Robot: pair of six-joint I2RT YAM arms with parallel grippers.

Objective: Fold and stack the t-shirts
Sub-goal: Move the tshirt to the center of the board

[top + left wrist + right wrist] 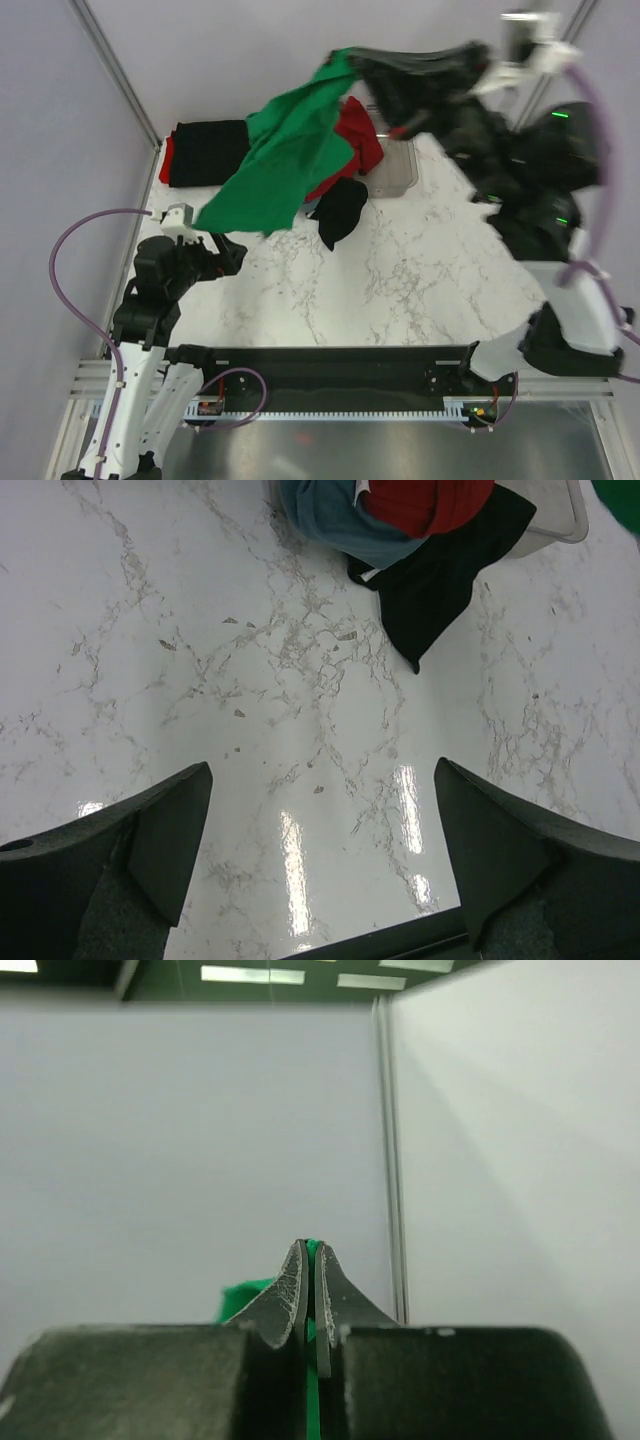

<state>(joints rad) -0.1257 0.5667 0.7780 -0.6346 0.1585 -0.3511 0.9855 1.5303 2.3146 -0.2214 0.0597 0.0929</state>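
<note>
The green t-shirt (pixel 280 165) hangs in the air above the far side of the marble table (pixel 420 270), one edge clamped between the pinched jaws of the right gripper (pixel 312 1260). Beneath it, the red t-shirt (pixel 360 130), grey-blue t-shirt (pixel 330 520) and black t-shirt (pixel 340 212) lie heaped at the clear tray (pixel 398 178). A folded black t-shirt (pixel 212 150) lies far left. The left gripper (pixel 320 810) hovers over the table, jaws wide apart and holding nothing.

Marble table (pixel 430 270) w/ black shirts (pixel 338 213), tray (pixel 398 172)
</note>
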